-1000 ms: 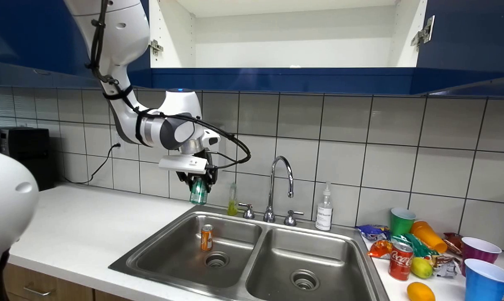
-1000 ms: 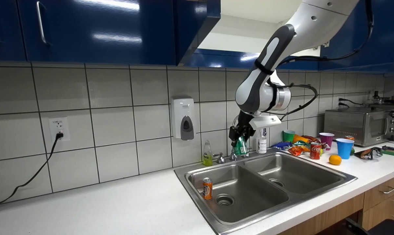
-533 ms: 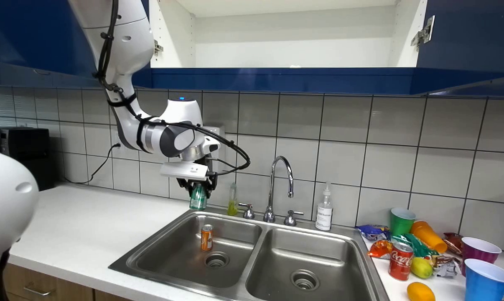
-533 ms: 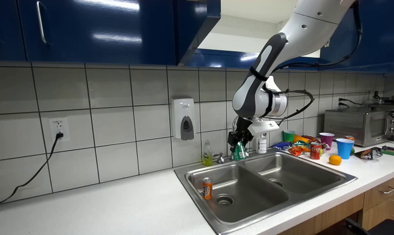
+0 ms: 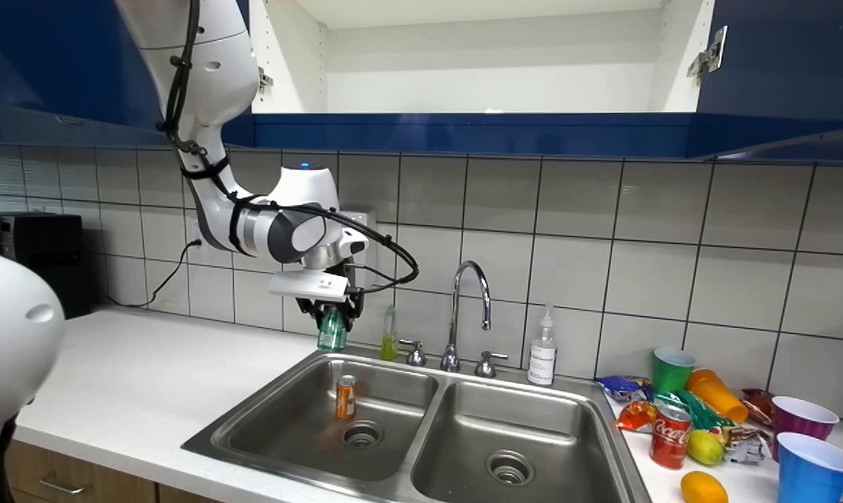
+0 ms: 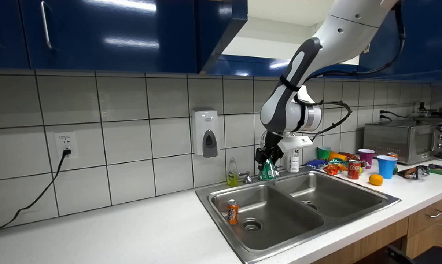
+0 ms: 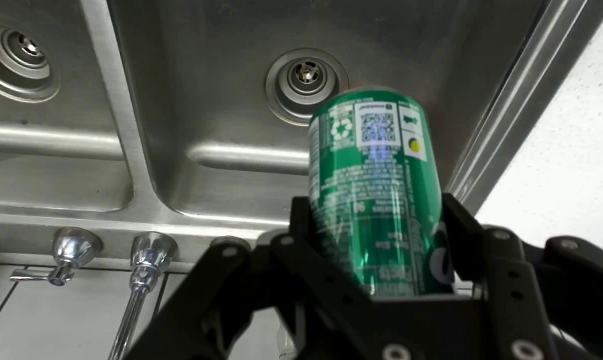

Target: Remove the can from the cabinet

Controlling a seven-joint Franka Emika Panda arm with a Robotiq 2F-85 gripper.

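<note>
Wrist view: claw (image 7: 377, 216) gripping green can (image 7: 375, 175) near sink (image 7: 211, 75); in both exterior views, orange can (image 5: 346, 397) stands inside.

The green can (image 5: 332, 335) in the gripper (image 5: 335, 321), lower than the open cabinet (image 5: 463, 133) (an orange can (image 5: 346, 397) in the sink (image 5: 303, 440))

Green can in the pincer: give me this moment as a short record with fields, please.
held object: green can
hold: gripped in the pincer
can position: outside and below the cabinet, near the sink
cabinet state: standing open
in sink: orange can, upright
beside sink: Coca-Cola can, green cup, purple cup, blue cup, among other items
task status: green can out of the cabinet, not yet released
unclear: green can's height above the sink
</note>
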